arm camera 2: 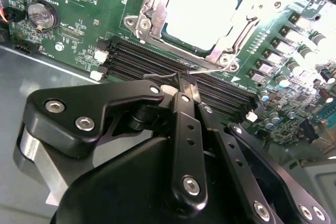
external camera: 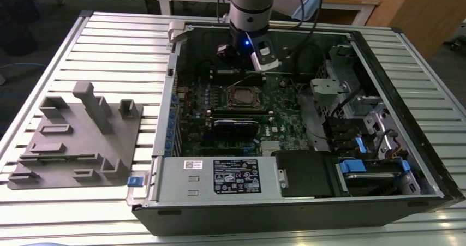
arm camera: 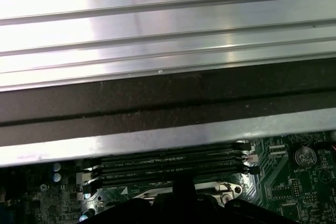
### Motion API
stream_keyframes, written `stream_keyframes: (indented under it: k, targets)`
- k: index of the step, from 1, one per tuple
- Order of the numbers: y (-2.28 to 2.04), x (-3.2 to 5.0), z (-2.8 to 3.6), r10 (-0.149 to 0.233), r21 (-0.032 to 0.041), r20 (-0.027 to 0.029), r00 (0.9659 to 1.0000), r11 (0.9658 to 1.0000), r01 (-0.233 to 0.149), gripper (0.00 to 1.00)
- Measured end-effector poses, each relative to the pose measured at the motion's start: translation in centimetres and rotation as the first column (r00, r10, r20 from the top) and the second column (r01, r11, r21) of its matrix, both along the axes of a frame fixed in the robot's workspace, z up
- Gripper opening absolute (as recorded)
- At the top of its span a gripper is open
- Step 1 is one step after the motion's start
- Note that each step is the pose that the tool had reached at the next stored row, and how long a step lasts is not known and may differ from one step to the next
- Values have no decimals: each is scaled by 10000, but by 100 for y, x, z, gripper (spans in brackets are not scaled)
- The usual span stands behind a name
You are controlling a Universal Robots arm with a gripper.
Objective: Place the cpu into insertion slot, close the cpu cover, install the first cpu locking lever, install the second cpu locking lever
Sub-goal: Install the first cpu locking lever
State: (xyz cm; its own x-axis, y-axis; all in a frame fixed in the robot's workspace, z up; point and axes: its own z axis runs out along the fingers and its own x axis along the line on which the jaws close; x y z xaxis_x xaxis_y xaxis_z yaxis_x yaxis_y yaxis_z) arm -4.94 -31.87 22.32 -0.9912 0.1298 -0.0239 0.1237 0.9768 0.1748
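Note:
In the second wrist view the cpu (arm camera 2: 202,11) lies silvery and flat in the insertion slot (external camera: 244,97) of the green motherboard. The cpu cover (arm camera 2: 152,3) lies down around it as a metal frame. A thin wire locking lever (arm camera 2: 212,69) stands raised from the socket's corner, out over the memory slots. My gripper (arm camera 2: 181,82) is shut, its black fingertips right at this lever and seemingly touching it. In the exterior view the gripper (external camera: 244,63) hangs inside the open case, just behind the socket. The first wrist view shows the socket's edge (arm camera: 220,187).
Black memory slots (arm camera 2: 152,61) lie between gripper and socket. A coin battery (arm camera 2: 42,15) sits on the board. A black card (external camera: 234,127), power supply (external camera: 218,178) and drive cage (external camera: 364,120) fill the case. A grey fixture tray (external camera: 80,137) lies at the exterior view's left.

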Motion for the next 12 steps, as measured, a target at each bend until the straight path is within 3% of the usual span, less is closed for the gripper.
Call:
stream_keyframes:
  k: [5, 12]
  targets:
    - [14, 27, -5, 1, -12, 0, 10000, 10000, -1, 11]
    - [20, 31, -69, 1, -139, 7, 10000, 9999, -1, 11]
